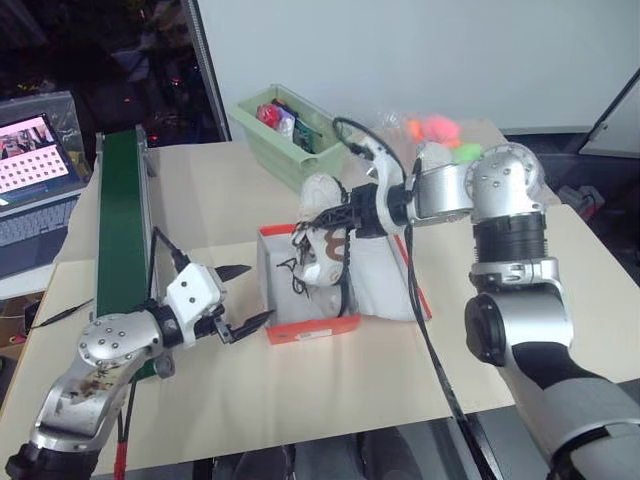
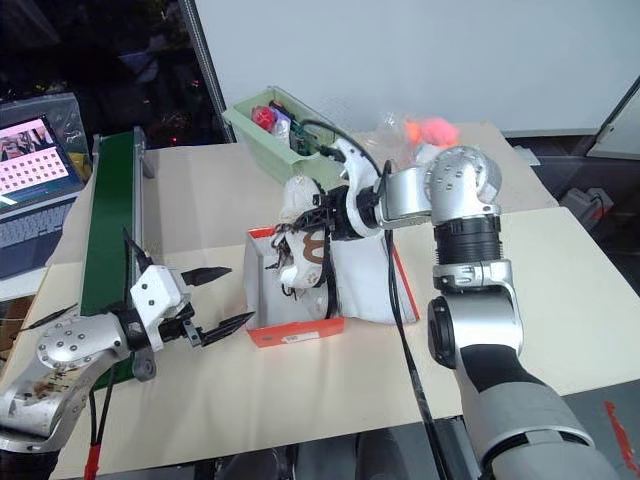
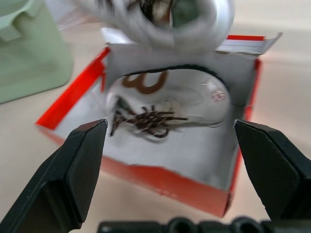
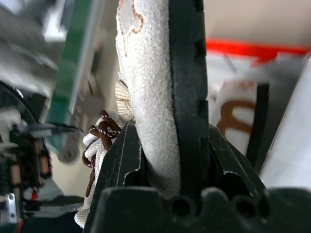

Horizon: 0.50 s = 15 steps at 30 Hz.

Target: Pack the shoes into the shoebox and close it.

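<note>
- The red-orange cardboard shoebox (image 1: 300, 328) with a white inside stands open on the beige worktop (image 1: 330, 390), its hinged lid (image 1: 385, 285) laid back on the side toward the right arm.
- One small cream sneaker with dark brown laces (image 3: 165, 104) lies on its side inside the shoebox, resting on the white bottom against the wall on the lid side.
- The right tool (image 1: 345, 215) is clamped on a second cream sneaker (image 1: 322, 235); in the right wrist view its two black fingers (image 4: 124, 155) pinch the shoe's pale fabric edge.
- This second sneaker hangs over the open shoebox, toe end up and laces dangling into the box.
- The left tool (image 1: 245, 295) hovers above the worktop just beside the near end of the shoebox, its black fingers spread wide with nothing between them.
- A pale green plastic bin (image 1: 285, 135) holding small coloured items sits beyond the shoebox.
- A long green strip (image 1: 120, 220) runs along the worktop's left edge, with a laptop (image 1: 35, 190) beyond it.
</note>
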Available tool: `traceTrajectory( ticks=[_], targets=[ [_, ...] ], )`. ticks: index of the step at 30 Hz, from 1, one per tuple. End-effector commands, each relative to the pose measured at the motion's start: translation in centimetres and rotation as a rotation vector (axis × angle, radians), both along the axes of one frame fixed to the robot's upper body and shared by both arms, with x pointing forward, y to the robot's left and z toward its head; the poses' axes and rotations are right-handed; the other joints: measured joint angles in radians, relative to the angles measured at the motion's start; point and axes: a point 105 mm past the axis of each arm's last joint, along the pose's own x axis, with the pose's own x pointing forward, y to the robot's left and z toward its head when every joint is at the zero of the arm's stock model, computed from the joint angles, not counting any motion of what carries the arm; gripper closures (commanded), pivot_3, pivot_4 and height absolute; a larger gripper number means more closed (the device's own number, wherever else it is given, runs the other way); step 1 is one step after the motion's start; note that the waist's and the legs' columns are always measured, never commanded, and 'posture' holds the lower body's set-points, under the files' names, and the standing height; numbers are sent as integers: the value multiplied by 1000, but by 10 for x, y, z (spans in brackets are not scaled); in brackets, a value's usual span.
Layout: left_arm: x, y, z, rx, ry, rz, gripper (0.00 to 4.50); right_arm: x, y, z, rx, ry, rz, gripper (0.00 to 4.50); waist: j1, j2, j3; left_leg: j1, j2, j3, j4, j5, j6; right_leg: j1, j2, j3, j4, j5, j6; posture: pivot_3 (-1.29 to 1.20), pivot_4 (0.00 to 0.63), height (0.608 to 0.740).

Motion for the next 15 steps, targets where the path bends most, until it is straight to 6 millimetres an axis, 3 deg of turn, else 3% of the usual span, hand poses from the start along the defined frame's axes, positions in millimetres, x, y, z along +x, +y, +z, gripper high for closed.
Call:
traceTrajectory(
  ticks=[1, 11, 15],
  targets=[
    [-2, -8, 8, -9, -48, -32, 30, 0, 14, -2, -11, 2, 45, 3076, -2, 0, 0, 0, 1, 0, 0, 0, 0, 0, 0, 0, 0, 0, 0, 0, 150, 740],
    [-10, -15, 4, -15, -37, -42, 30, 20, 43, -29, -48, -6, 51, 3076, -11, 0, 0, -1, 3, 2, 0, 0, 0, -4, 4, 1, 1, 1, -2, 0, 150, 740],
    [-11, -15, 4, -17, -38, -38, 30, 17, 56, -40, -59, 8, 82, 3076, -17, 0, 0, -1, 5, 2, 0, -1, -2, -4, 8, 2, 1, 2, -3, 0, 150, 740]
  ],
)
